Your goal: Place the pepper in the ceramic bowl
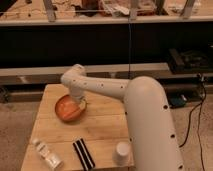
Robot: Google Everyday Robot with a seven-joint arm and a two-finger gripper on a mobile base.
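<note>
Over the bowl: my gripper (80,103) hangs at the right inner edge of the ceramic bowl (64,111), low above its rim, with my arm (102,89) reaching in from the right.
Grip state: I cannot tell how my gripper is set, nor whether anything is held in it.
Pepper: I cannot pick it out anywhere; nothing slim and orange lies on the wood beside the bowl, so my guess is that it is at my gripper or already down in the bowl, where its colour would blend in.
How it should handle: I judge the pepper light, firm but not hard, with a smooth skin that could slip; a hard squeeze might bruise it.
Where to hold: across the thicker middle of the body, not the thin stem tip, which would pivot or slide out.
Bowl: glazed and breakable, sitting on the table (100,127), so a release should be low and gentle.
Nearby, front of the bowl: a bottle (46,153) lying down, a dark striped item (83,153) and a white cup (121,152), all well apart from the bowl.
</note>
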